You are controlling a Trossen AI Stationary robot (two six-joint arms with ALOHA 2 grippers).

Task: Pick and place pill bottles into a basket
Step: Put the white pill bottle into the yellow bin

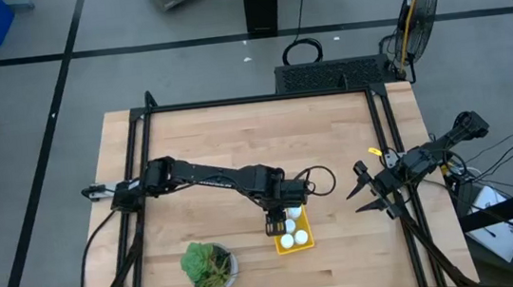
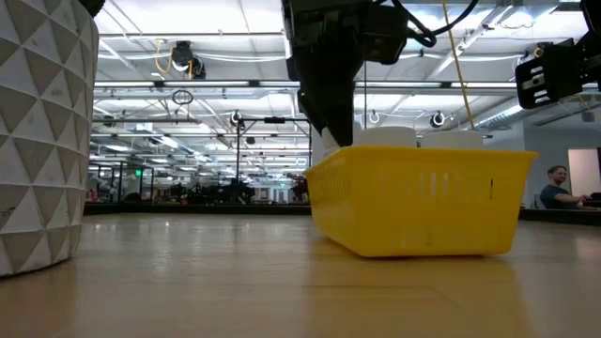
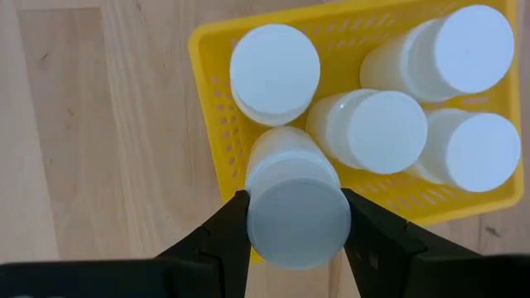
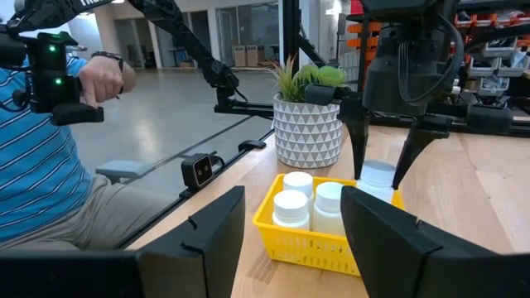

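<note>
The yellow basket [image 1: 295, 237] stands on the table near its front edge, and shows in the low view [image 2: 423, 202] and the right wrist view [image 4: 306, 240]. Several white pill bottles [image 3: 377, 128] stand upright in it. My left gripper [image 1: 276, 225] is over the basket's left corner, shut on one more pill bottle [image 3: 296, 207]. My right gripper [image 1: 365, 194] is open and empty at the table's right edge, level with the basket. My left gripper pinches the pill bottle's round side [image 3: 257, 217] between its two fingers, just below the cap. The fingers [image 4: 358, 153] come from above, pointing down. The bottle stands upright at the basket's corner; its lower end is hidden behind the basket's wall and the other bottles.
A green potted plant [image 1: 207, 265] in a white patterned pot [image 2: 42, 141] stands left of the basket near the front edge. A dark frame [image 1: 252, 99] runs around the table. A seated person in a striped shirt [image 4: 50, 157] is beyond the table.
</note>
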